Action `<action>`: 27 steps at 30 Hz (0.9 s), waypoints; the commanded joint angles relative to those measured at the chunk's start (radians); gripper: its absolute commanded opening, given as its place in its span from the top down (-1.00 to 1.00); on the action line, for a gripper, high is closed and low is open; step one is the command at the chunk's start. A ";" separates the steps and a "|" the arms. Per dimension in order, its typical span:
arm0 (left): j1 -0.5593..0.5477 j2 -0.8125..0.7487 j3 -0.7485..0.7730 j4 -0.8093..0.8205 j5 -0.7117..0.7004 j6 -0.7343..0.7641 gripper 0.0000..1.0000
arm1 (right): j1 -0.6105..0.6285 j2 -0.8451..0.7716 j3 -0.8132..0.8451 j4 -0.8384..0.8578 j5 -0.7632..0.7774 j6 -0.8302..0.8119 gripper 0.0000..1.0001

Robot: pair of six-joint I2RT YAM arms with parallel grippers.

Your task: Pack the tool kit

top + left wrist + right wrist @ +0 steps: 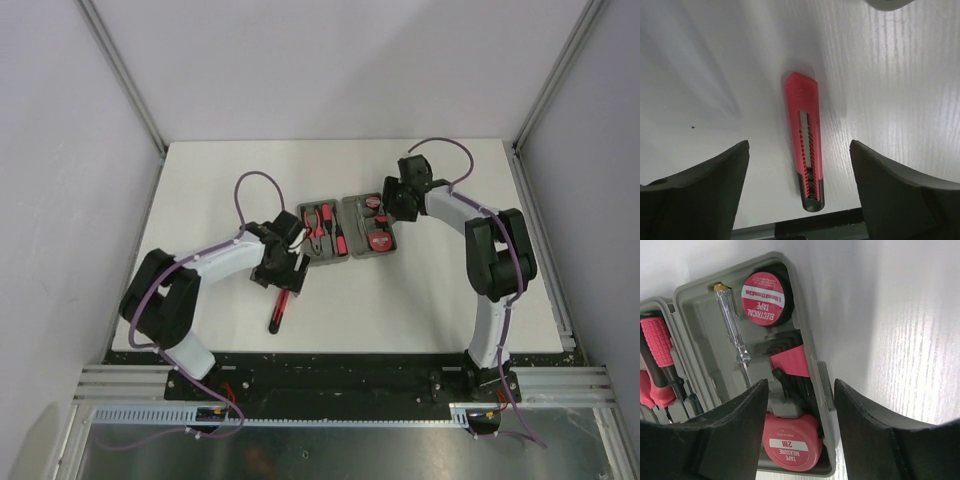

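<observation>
The grey tool kit case [355,213] lies open in the middle of the table, red-and-black tools in both halves. In the right wrist view I see its right half [690,305] with a roll of electrical tape [764,298], a tester screwdriver [732,325], hex keys and a red tape measure [790,442]. My right gripper [800,405] is open over that half's latch edge. A red utility knife [279,309] lies loose on the table near the front. My left gripper [799,167] is open above the knife [806,145], its fingers on either side and clear of it.
The white table [200,180] ends at a black front rail [330,365]. Grey walls with metal uprights stand on the left, right and back.
</observation>
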 commanded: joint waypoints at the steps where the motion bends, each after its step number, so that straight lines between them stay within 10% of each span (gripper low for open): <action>1: -0.008 0.057 -0.024 0.042 0.032 -0.005 -0.63 | -0.013 0.015 0.008 0.052 -0.103 0.005 -0.17; 18: -0.023 0.103 -0.011 0.063 0.000 -0.059 0.93 | -0.007 0.031 -0.020 0.068 -0.176 0.059 -0.03; 27: -0.023 0.000 0.093 0.060 0.027 -0.071 1.00 | -0.001 -0.031 -0.050 0.093 -0.101 0.035 -0.11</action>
